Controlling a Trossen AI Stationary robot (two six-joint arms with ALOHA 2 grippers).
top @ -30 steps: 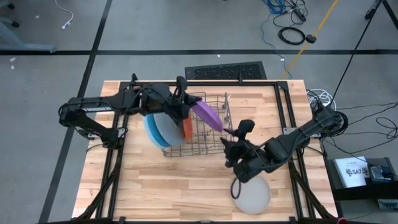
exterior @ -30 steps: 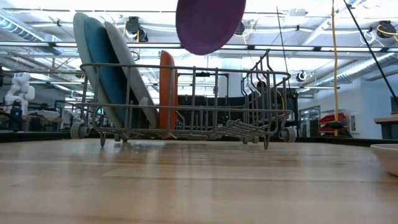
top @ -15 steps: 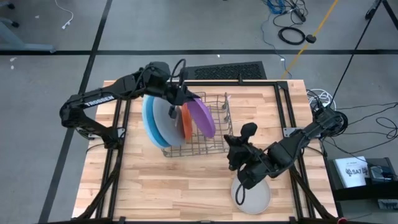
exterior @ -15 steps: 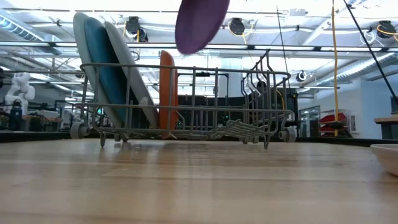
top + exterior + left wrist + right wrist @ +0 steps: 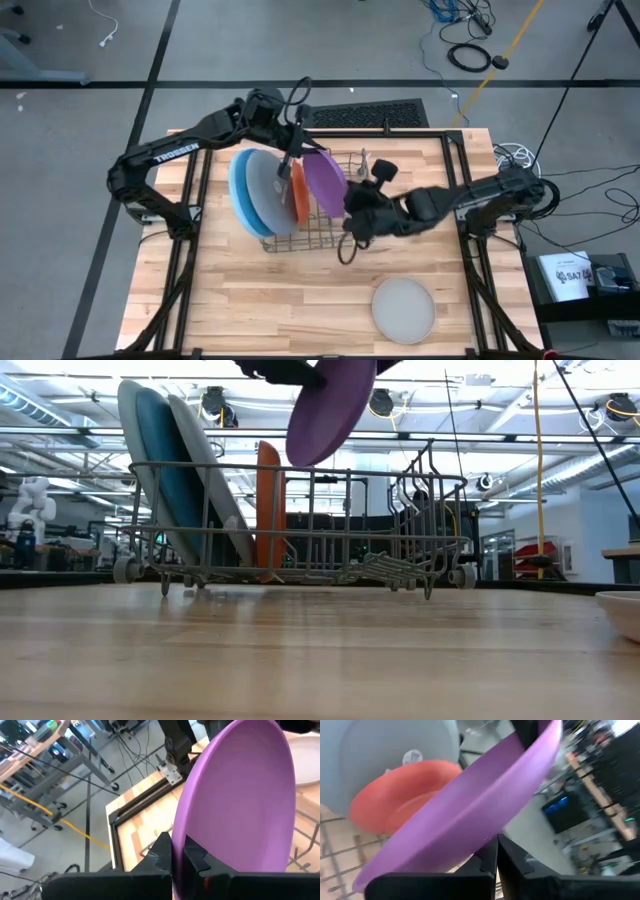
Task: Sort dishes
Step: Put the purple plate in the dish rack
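Since a second ago the right gripper (image 5: 352,212) has been swung from beside the pale grey plate (image 5: 404,308) on the worktop (image 5: 300,310) up to the wire rack (image 5: 335,235), and the purple plate (image 5: 325,183) has been tipped more upright above it. That plate is clamped at its rim by the left gripper (image 5: 291,160), and its other edge is pinched in the right jaws too. A two-arm handover or steadying is judged under way. Next, the plate should be lowered into a slot just beside the orange plate (image 5: 299,195), past the blue plate (image 5: 165,470) and grey plate (image 5: 270,190).
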